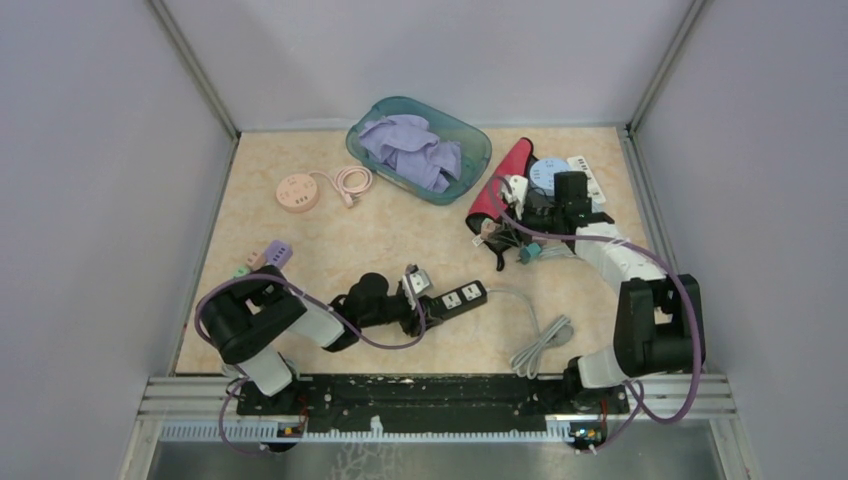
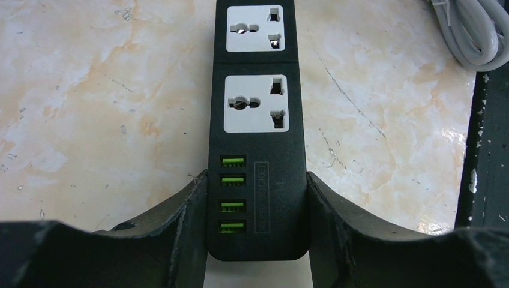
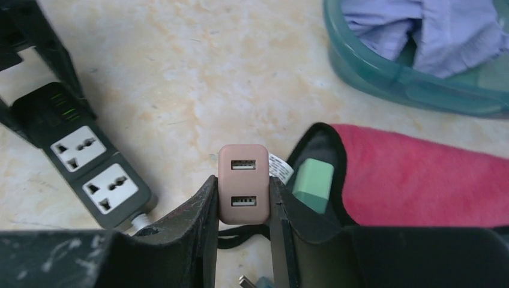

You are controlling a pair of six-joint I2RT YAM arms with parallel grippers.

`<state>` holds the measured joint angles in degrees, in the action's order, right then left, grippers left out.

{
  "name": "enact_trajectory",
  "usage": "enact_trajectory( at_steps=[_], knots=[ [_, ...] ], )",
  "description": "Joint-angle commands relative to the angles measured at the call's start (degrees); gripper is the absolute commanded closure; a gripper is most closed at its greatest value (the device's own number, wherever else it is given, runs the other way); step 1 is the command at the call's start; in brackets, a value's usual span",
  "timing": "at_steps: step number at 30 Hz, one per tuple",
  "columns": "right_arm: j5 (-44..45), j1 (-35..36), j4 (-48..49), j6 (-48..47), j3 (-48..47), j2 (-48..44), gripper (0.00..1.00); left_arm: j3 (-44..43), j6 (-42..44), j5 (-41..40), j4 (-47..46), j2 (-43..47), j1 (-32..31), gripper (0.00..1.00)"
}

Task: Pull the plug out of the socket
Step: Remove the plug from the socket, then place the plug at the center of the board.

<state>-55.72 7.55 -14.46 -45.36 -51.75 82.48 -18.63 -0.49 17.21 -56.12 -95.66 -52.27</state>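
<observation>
Looks done; pinches pink plug (image 3: 243,162) in right gripper (image 3: 242,181), two o'clock of power strip (image 2: 257,150); clamps strip with left gripper (image 2: 257,183); shows sockets (image 2: 255,103) empty.

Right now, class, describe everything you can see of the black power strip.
The black power strip is a long, plastic-looking bar lying flat on the marbled table. Its top face carries two white universal sockets, both empty, then four green USB ports in a row at one end. A grey cable leaves the opposite end. The left tool clamps the USB end, one finger against each long side.
</observation>
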Motion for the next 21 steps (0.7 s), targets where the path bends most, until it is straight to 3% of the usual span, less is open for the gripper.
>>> enact_trajectory(
  at_steps=[1,12,21],
  knots=[
    [7.1,-2.0,11.3,9.7,1.5,-1.8,1.00,1.4,-1.6,0.5,4.2,1.1,0.2,1.00],
    [19.9,-3.3,15.9,14.1,2.2,0.0,0.96,2.2,-2.1,0.0,5.3,3.6,0.2,1.00],
    [21.1,-3.4,11.4,13.6,-0.6,3.5,0.89,2.5,-2.1,-0.8,6.3,5.8,0.2,1.00]
  ],
)
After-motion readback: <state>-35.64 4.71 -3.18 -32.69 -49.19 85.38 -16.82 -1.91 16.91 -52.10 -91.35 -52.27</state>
